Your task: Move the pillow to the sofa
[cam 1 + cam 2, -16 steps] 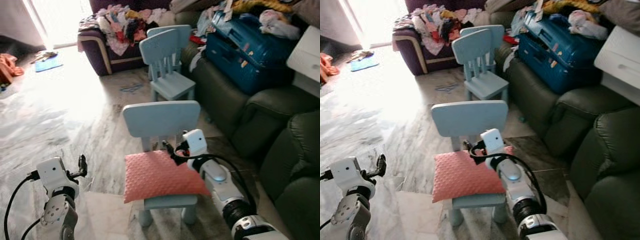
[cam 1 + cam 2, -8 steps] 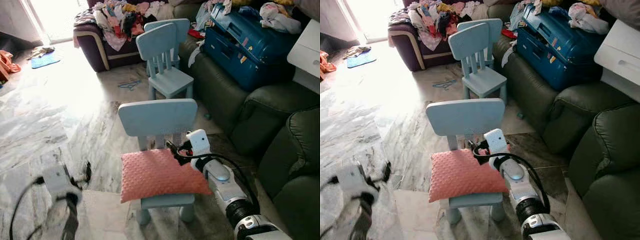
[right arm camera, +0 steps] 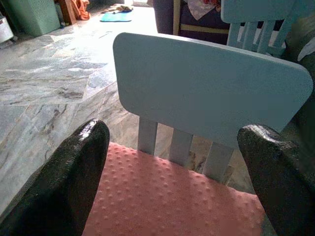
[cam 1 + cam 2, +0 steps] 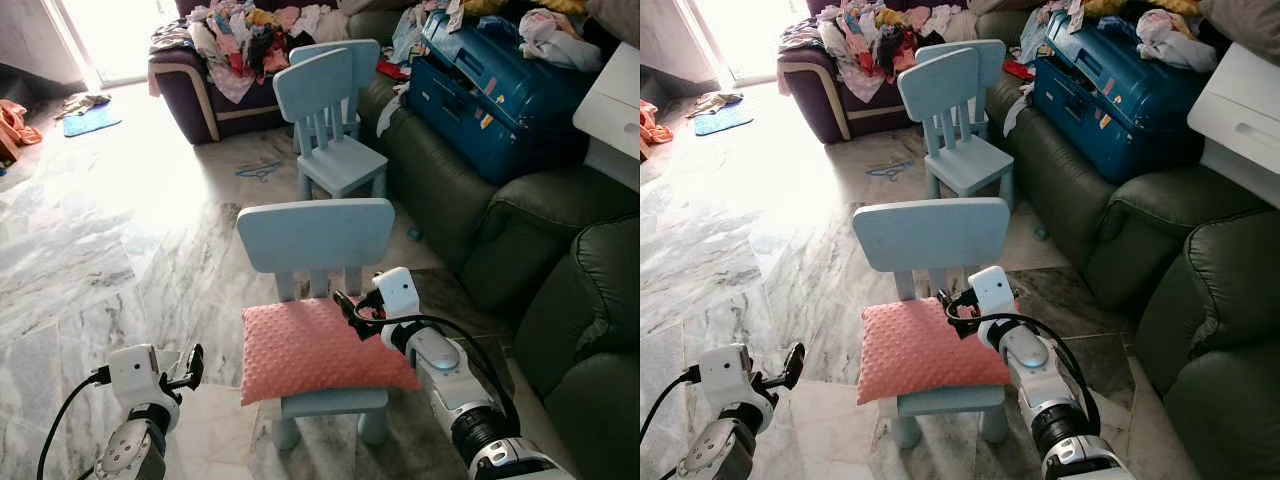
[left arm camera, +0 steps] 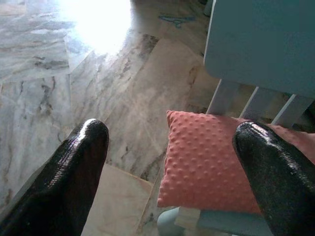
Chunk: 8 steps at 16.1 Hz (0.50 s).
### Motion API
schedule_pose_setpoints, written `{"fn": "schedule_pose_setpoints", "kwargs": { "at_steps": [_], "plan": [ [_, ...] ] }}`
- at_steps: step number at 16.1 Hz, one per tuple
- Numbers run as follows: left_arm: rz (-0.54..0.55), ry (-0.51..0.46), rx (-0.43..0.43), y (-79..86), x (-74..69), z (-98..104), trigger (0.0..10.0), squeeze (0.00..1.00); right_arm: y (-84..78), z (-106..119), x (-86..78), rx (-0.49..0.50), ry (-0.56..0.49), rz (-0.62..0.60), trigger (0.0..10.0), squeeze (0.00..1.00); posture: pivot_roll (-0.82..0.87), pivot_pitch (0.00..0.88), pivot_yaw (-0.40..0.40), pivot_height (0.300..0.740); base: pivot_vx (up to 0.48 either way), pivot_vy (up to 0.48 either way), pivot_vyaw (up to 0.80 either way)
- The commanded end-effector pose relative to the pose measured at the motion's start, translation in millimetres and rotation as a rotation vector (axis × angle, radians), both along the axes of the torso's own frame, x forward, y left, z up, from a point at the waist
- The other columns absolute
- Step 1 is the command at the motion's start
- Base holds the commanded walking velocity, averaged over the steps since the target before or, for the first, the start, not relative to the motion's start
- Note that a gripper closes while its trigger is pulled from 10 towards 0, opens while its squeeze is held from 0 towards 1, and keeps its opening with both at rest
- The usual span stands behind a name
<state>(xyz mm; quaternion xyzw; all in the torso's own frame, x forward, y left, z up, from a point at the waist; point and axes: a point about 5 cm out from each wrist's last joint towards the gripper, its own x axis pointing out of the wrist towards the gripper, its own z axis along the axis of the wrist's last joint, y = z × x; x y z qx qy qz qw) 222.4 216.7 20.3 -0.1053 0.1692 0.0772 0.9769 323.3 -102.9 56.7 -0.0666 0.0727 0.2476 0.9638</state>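
Three light-blue children's chairs stand on the marble floor [image 4: 90, 230]: two far chairs [image 4: 330, 130] at upper centre and a near chair [image 4: 318, 240] at centre, whose seat carries the single pink pillow [image 4: 320, 350]. The pillow lies flat, long axis running left to right across the frame, beside the dark green sofa [image 4: 520, 270] on the right, where one blue suitcase [image 4: 500, 90] sits. The right gripper [image 4: 345, 305] hovers at the pillow's rear right corner and the left gripper [image 4: 193, 362] hangs at lower left, both with fingers spread, grasping nothing.

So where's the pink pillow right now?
The pink pillow lies on the seat of the near blue chair, with the right gripper at its back corner and the dark green sofa to the robot's right.
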Motion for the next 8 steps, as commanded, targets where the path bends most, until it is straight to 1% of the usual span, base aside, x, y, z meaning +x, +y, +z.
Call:
{"fn": "schedule_pose_setpoints", "kwargs": {
  "at_steps": [1,8],
  "plan": [
    [-0.011,-0.016,0.013,1.4,1.1,2.7,10.0,0.0,5.0,4.9,1.2,0.003,-0.019,0.024,10.0,0.0,-0.1,0.069,0.052,0.74,0.0,0.0,0.0],
    [-0.002,-0.015,0.007,0.7,-1.0,0.9,10.0,0.0,6.9,6.1,1.2,0.004,-0.025,0.032,10.0,0.0,-0.1,0.07,0.052,0.74,0.331,0.0,0.0]
  ]
}}
